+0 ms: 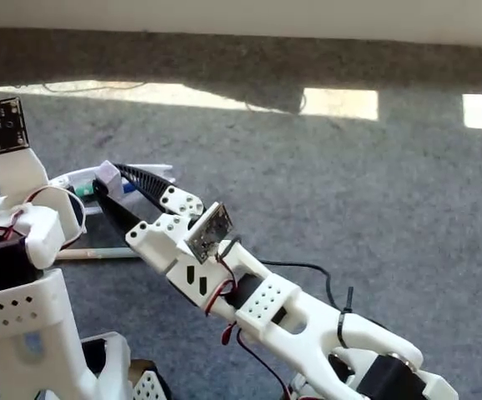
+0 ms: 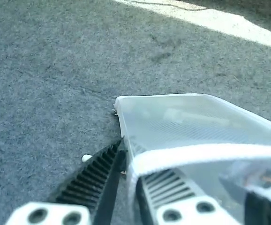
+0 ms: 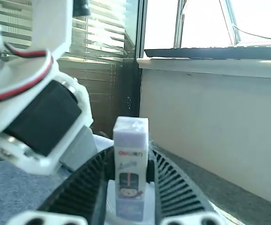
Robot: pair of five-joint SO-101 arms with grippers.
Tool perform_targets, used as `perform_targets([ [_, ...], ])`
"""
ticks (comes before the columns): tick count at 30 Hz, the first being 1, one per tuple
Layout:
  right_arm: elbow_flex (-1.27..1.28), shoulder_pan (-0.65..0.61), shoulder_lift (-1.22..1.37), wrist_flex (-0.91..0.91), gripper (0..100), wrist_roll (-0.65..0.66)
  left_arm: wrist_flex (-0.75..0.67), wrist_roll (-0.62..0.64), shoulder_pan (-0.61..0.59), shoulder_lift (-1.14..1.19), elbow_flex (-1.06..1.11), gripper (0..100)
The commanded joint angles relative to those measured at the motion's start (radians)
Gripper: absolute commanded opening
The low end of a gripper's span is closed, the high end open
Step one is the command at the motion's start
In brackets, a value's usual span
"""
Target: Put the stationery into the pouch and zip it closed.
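Pouch (image 2: 196,122): translucent, held up above the grey desk (image 1: 349,208). In the high view, pouch (image 1: 74,177) at the left, partly hidden behind the left arm (image 1: 20,250).

Left pincer (image 2: 126,152): clamped on the pouch's near edge. One black ribbed finger (image 2: 91,180) outside the wall, the other visible through it. White rim band of the pouch running across just above them.

Eraser (image 3: 131,164): small, pale lilac and white, upright, pinched between the ribbed fingers of the right pincer (image 3: 131,151).

In the high view, right arm (image 1: 266,300) stretched from the lower right toward the pouch. Pincer tips and eraser (image 1: 106,175) at the pouch's edge, close beside the left arm; touching the pouch or not, cannot tell.

Thin pale stick (image 1: 99,252), perhaps a pencil: flat on the desk near the pouch, one end running under the right arm.

Strip of sunlight (image 1: 341,103) across the far side of the desk.
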Motion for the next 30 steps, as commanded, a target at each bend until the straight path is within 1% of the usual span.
perform_targets([
  [1,-0.047,-0.008,-0.002,-0.015,13.5,-0.008,0.003,-0.005,0.022,0.004,-0.018,1],
  [2,-0.047,-0.008,-0.002,-0.015,14.6,-0.008,0.003,-0.005,0.022,0.004,-0.018,1],
  [15,-0.042,-0.002,-0.021,-0.012,14.7,-0.005,-0.003,-0.006,0.022,0.004,0.004,1],
  [18,-0.007,-0.002,-0.099,0.048,14.7,-0.005,-0.005,-0.006,0.021,0.004,0.004,1],
  [21,0.031,-0.005,-0.231,0.159,14.7,-0.008,-0.005,-0.006,0.021,0.004,0.002,1],
  [24,0.058,-0.008,-0.363,0.341,14.7,-0.009,-0.005,-0.005,0.012,0.004,-0.001,1],
  [28,0.059,-0.010,-0.496,0.615,14.7,-0.009,-0.005,0.002,-0.070,0.004,-0.005,1],
  [30,0.058,-0.010,-0.541,0.722,14.7,-0.009,-0.005,0.003,-0.107,0.004,-0.005,1],
])
